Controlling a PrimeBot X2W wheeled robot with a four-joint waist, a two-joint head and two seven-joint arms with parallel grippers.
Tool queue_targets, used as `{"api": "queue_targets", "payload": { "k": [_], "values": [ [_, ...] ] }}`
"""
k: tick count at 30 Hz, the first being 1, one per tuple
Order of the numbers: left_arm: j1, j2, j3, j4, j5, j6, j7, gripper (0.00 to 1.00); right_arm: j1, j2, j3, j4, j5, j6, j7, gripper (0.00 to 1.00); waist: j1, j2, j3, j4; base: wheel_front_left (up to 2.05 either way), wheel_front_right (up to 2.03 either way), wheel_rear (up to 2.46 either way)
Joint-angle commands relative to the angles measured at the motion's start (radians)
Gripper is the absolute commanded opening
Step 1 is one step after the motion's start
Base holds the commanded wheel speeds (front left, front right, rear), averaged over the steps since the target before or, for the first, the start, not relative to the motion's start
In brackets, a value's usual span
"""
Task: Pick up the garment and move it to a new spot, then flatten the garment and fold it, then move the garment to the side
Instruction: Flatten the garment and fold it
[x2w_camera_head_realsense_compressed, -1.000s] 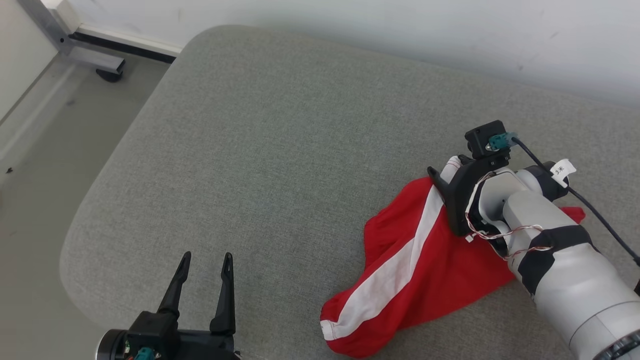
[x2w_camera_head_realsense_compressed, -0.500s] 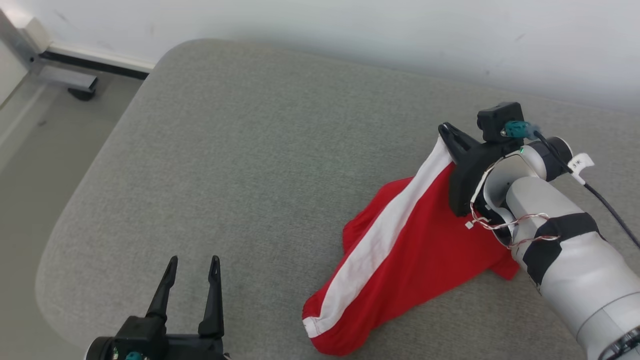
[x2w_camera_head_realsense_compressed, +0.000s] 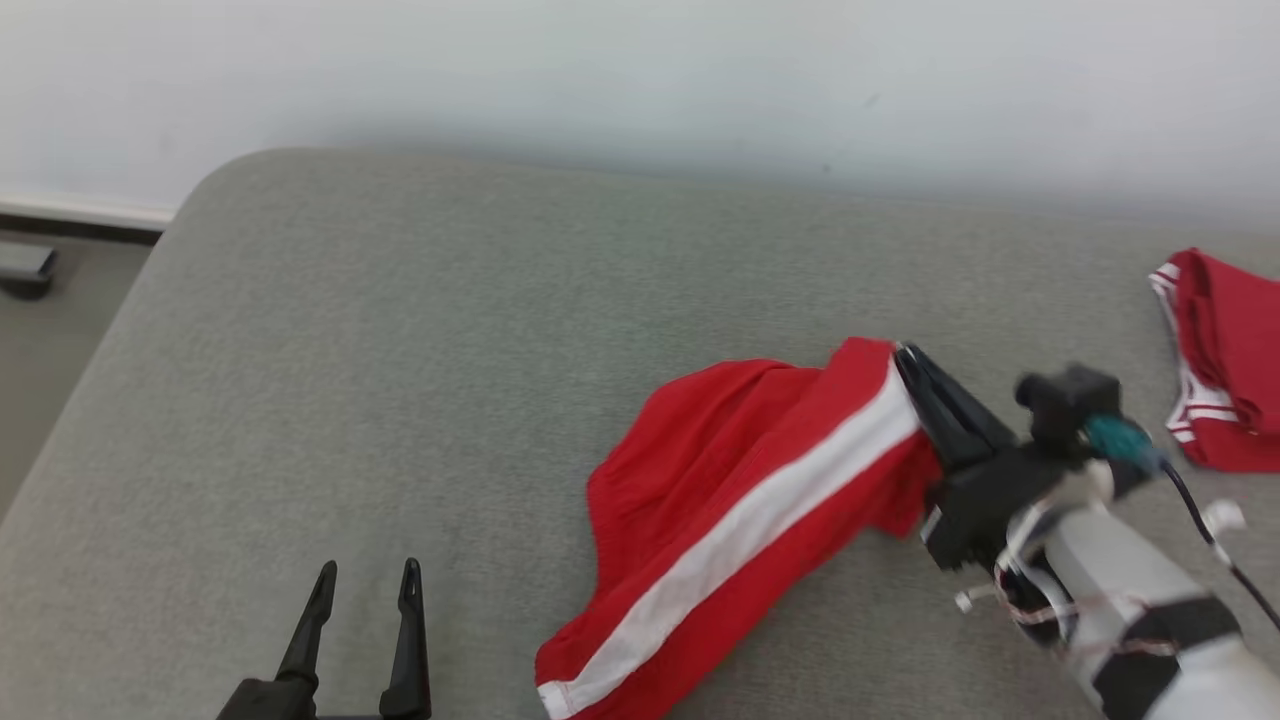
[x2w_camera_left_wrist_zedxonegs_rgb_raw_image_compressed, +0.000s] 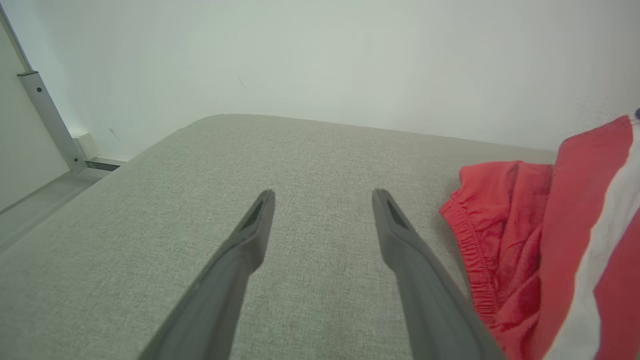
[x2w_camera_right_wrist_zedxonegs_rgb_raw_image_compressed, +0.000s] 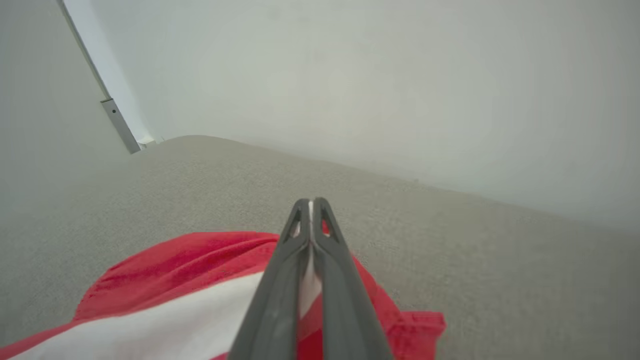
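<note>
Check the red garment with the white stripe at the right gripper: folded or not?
Not folded. The garment lies bunched and wrinkled on the gray cushion, one end pinched in the shut right gripper.

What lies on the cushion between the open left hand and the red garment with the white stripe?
Nothing lies there: the head view shows bare grey cushion between the left hand and the red garment.

The garment (x2w_camera_head_realsense_compressed: 740, 520) was spread on the padded surface (x2w_camera_head_realsense_compressed: 400, 330), trailing left of and nearer than the right claw (x2w_camera_head_realsense_compressed: 902, 352), between whose closed fingers its far edge was pinched. The left claw (x2w_camera_head_realsense_compressed: 367, 568) was held well left of the garment, apart from it. A second garment (x2w_camera_head_realsense_compressed: 1225, 360) was laid right of the right claw, before the wall (x2w_camera_head_realsense_compressed: 640, 80).
</note>
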Motion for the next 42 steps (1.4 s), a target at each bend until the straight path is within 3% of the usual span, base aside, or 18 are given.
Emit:
{"api": "queue_targets", "payload": {
  "k": [1,5,9,10,11,18,24,37,42],
  "values": [
    [0.012,-0.001,0.000,-0.006,0.007,0.004,-0.003,1.00,0.063,-0.010,-0.031,-0.042,0.002,-0.003,-0.008,0.00,0.0001,0.0000,-0.026,-0.057,0.00,0.00,0.00],
    [0.022,-0.001,-0.002,-0.009,0.010,0.005,-0.003,1.00,0.246,-0.014,-0.169,-0.190,-0.038,-0.003,-0.008,0.00,0.0001,0.0000,-0.034,-0.094,0.00,0.00,0.00],
    [0.025,-0.001,-0.002,-0.003,0.015,-0.001,-0.003,1.00,0.430,0.027,-0.297,-0.305,-0.077,-0.003,-0.007,0.00,0.0001,0.0000,-0.038,-0.128,0.00,0.00,0.00],
    [0.023,-0.001,0.001,0.002,0.017,-0.006,-0.003,1.00,0.460,0.038,-0.332,-0.334,-0.092,-0.003,-0.007,0.67,0.0001,0.0000,-0.037,-0.134,0.00,0.00,0.00],
    [0.019,-0.001,0.000,0.007,0.018,-0.010,-0.003,1.00,0.497,0.046,-0.359,-0.347,-0.108,-0.003,-0.007,1.00,0.0001,0.0000,-0.037,-0.138,0.00,0.00,0.00],
    [0.015,-0.001,-0.002,0.031,0.031,-0.032,-0.003,1.00,0.688,0.142,-0.522,-0.466,-0.205,-0.003,0.034,1.00,0.0001,0.0000,-0.052,-0.150,0.00,0.00,0.00],
    [0.051,-0.001,-0.019,0.046,0.045,-0.046,-0.003,1.00,0.762,0.169,-0.585,-0.524,-0.239,-0.003,0.069,1.00,0.0001,0.0000,-0.079,-0.145,0.00,0.00,0.00],
    [0.123,0.017,-0.144,0.124,0.025,-0.071,-0.003,1.00,0.767,0.140,-0.577,-0.466,-0.251,-0.003,0.107,1.00,0.0001,0.0000,-0.090,-0.141,0.00,0.00,0.00],
    [0.124,0.042,-0.247,0.167,-0.018,-0.069,-0.003,1.00,0.723,0.104,-0.536,-0.407,-0.237,-0.003,0.112,1.00,0.0001,0.0000,-0.079,-0.146,0.00,0.00,0.00]
  ]
}}
